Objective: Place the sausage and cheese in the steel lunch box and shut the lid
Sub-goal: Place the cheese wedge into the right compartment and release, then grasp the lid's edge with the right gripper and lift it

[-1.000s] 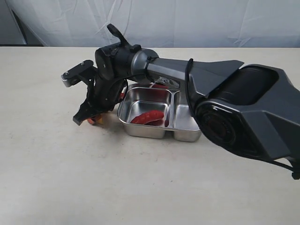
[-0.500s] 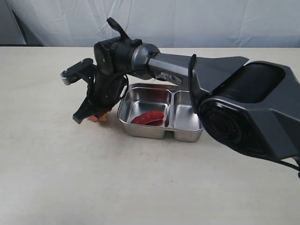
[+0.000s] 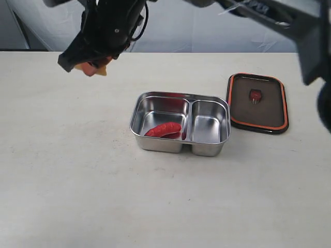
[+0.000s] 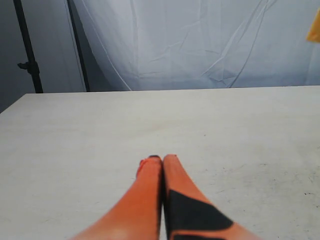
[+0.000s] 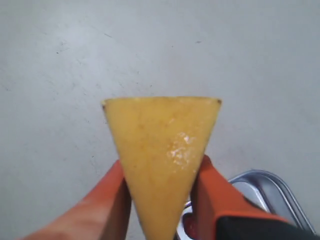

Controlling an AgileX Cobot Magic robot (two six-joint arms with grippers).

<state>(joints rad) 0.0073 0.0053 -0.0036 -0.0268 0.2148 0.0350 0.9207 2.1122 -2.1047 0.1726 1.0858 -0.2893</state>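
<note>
Cheese [image 5: 162,150] is clamped between the orange fingers [image 5: 107,200] of the right gripper [image 5: 161,169], which are parted just to the wedge's width. It is held high above the table [image 3: 77,181], well left of the steel lunch box [image 3: 207,151]. The sausage [image 3: 163,129] is seen lying in the box's left compartment. The lid [image 3: 257,103] is laid flat just beside the box, on its right. The left gripper [image 4: 160,160] is pressed fully closed, with nothing held.

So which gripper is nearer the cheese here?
Right. The right gripper grips the cheese between its fingers, raised above the table beside the steel lunch box. The left gripper is shut on nothing, high over the table, apart from the cheese.
</note>
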